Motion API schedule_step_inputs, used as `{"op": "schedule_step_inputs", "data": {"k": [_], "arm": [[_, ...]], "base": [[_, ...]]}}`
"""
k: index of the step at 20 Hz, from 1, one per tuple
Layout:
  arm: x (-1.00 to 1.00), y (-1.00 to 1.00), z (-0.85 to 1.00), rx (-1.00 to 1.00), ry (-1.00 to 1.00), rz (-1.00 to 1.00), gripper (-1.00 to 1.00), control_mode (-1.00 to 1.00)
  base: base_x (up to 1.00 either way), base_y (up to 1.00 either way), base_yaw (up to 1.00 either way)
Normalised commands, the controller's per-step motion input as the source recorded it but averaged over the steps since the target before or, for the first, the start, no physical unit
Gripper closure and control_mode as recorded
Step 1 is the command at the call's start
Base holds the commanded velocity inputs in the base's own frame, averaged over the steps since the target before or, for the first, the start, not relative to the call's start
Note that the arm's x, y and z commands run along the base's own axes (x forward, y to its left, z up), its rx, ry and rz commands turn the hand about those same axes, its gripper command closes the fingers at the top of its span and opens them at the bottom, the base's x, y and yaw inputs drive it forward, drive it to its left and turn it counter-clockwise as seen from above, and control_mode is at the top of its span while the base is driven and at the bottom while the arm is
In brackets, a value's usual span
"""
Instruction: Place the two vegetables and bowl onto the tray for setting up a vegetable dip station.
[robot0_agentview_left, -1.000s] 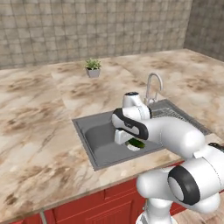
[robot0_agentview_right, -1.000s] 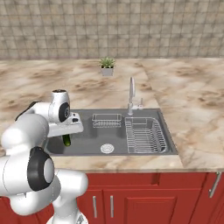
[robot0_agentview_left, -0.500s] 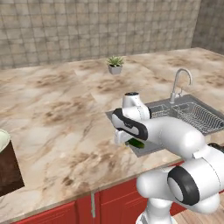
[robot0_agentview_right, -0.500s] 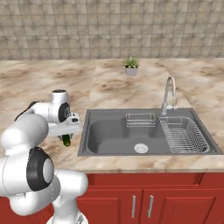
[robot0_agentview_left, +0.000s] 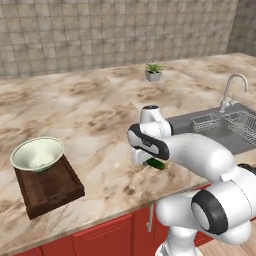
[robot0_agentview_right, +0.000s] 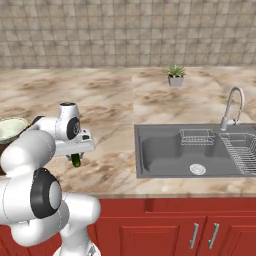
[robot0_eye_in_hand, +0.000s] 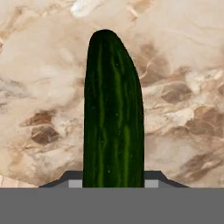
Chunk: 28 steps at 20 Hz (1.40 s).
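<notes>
My gripper (robot0_agentview_left: 143, 158) is shut on a dark green cucumber (robot0_agentview_left: 155, 163) and holds it a little above the marble counter, left of the sink. In the hand view the cucumber (robot0_eye_in_hand: 113, 113) runs straight up from between the fingertips (robot0_eye_in_hand: 70, 177), with bare counter behind it. From the right base view the cucumber (robot0_agentview_right: 76, 160) hangs under the gripper (robot0_agentview_right: 76, 155). At the far left, the pale green-white bowl (robot0_agentview_left: 37, 153) sits on the back end of the dark brown wooden tray (robot0_agentview_left: 56, 189). The bowl's rim (robot0_agentview_right: 10, 127) also shows at the left edge of the right base view.
A grey sink (robot0_agentview_right: 190, 150) with a faucet (robot0_agentview_right: 231, 107) and a wire dish rack (robot0_agentview_left: 243, 124) lies to the right. A small potted plant (robot0_agentview_left: 153, 71) stands near the tiled back wall. The counter's front edge runs above red cabinets (robot0_agentview_right: 165, 225).
The base has driven left: the sink slid to the right of both views, and the tray with the bowl came into view. The gripper still holds the cucumber.
</notes>
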Motion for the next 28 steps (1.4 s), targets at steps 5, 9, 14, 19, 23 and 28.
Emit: {"op": "schedule_step_inputs", "data": {"k": [5,9,14,19,23,28], "arm": [[0.0,0.0,0.0,0.0,0.0,0.0,1.0,1.0],[0.0,0.0,0.0,0.0,0.0,0.0,1.0,1.0],[0.0,0.0,0.0,0.0,0.0,0.0,1.0,1.0],[0.0,0.0,0.0,0.0,0.0,0.0,1.0,1.0],[0.0,0.0,0.0,0.0,0.0,0.0,1.0,1.0],[0.0,0.0,0.0,0.0,0.0,0.0,1.0,1.0]], "base": [[0.0,0.74,0.0],[0.0,0.73,0.0],[0.0,0.7,0.0],[0.0,0.58,0.0],[-0.01,0.37,0.0],[-0.01,0.21,0.01]]}}
